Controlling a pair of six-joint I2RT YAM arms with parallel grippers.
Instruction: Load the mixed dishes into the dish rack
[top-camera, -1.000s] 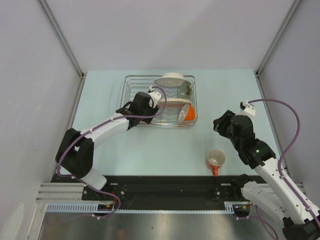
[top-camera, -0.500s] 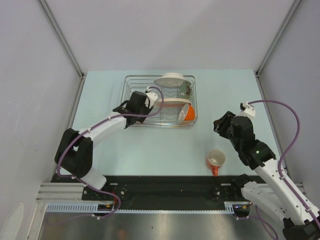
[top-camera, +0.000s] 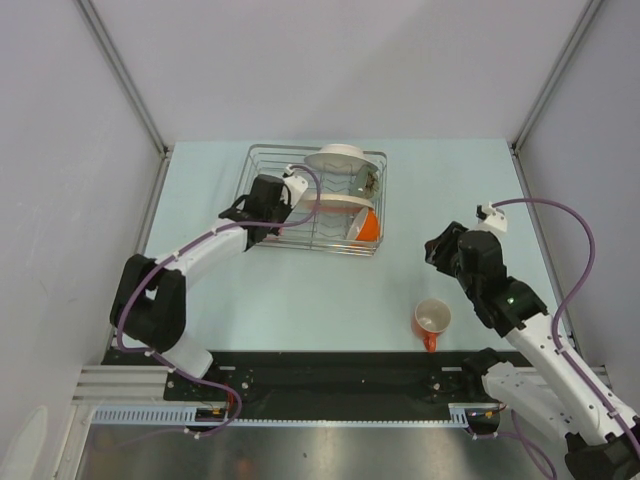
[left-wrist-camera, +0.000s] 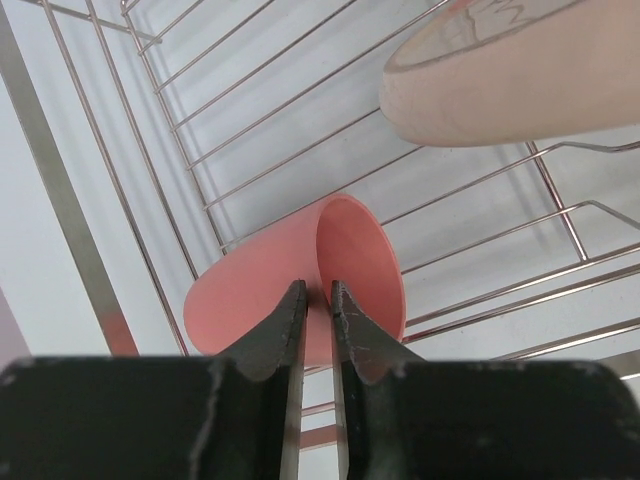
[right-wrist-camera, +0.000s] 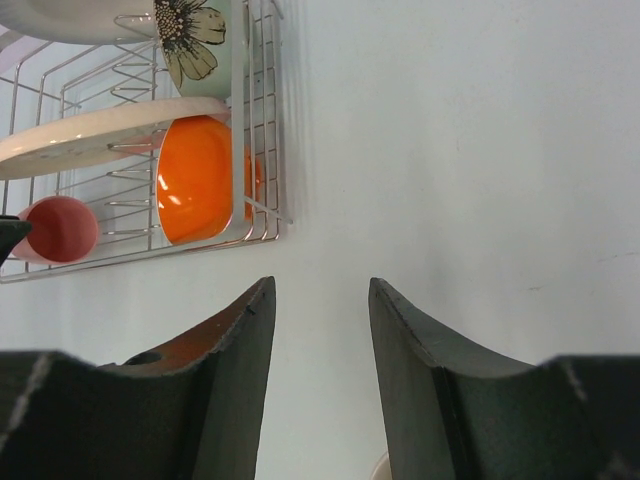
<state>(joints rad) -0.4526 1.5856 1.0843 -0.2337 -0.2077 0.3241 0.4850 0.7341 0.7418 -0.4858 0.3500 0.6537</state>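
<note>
The left claw (left-wrist-camera: 312, 300) is pinching nearly shut on the wall of the pink cup (left-wrist-camera: 240, 305), which is lying on its side inside the dish rack (top-camera: 275, 150), while the right claw (right-wrist-camera: 320, 290) is hovering partly open and empty over the table (top-camera: 300, 300) near the orange mug (top-camera: 432, 320).

- I see the pink cup (left-wrist-camera: 262, 310) at lower centre of the left wrist view, plain salmon pink inside and out.
- The dish rack (left-wrist-camera: 200, 130) is bare silver wire.
- The orange bowl (right-wrist-camera: 195, 180) is glossy orange, and the cream plate (right-wrist-camera: 90, 140) above it shows a plain edge.
- The flowered dish (right-wrist-camera: 200, 40), at upper left of the right wrist view, is pale green with a dark-outlined daisy and a mustard centre.
- The orange mug (top-camera: 432, 320) is orange outside and cream inside.
- The table (top-camera: 300, 290) is pale mint-blue.
- The left gripper (left-wrist-camera: 318, 292) and right gripper (right-wrist-camera: 320, 290) are both black.
- The cables (top-camera: 560, 208) are purple.
</note>
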